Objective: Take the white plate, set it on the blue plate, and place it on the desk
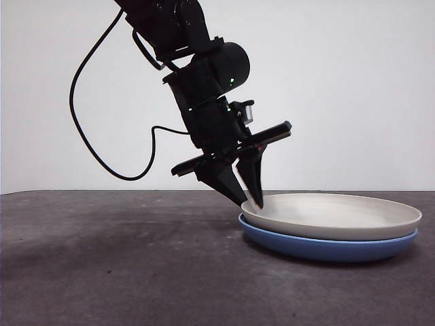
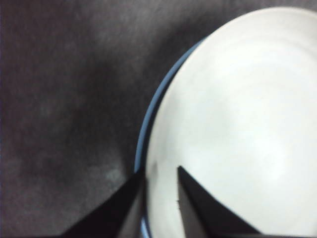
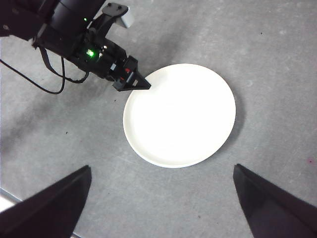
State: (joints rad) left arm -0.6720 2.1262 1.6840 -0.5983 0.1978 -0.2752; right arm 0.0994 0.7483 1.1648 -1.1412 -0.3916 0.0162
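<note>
White plate [image 1: 340,216] at the left claw [image 1: 246,197] – matt, smooth, cream; blue plate [image 1: 326,247] beneath – glossy glaze; worktop [image 1: 102,272] around them dull, mottled, scuffed

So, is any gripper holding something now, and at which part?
The left gripper has its jaws astride the rim of the white plate, which lies on the blue plate. The right gripper holds nothing.

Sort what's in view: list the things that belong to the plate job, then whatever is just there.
Part of the job:
white plate, stacked on the blue plate
blue plate, underneath, on the desk
desk
left gripper, jaws astride the white plate's rim
right gripper, open, high above the plates

Just there:
black cable trailing from the left arm
</note>
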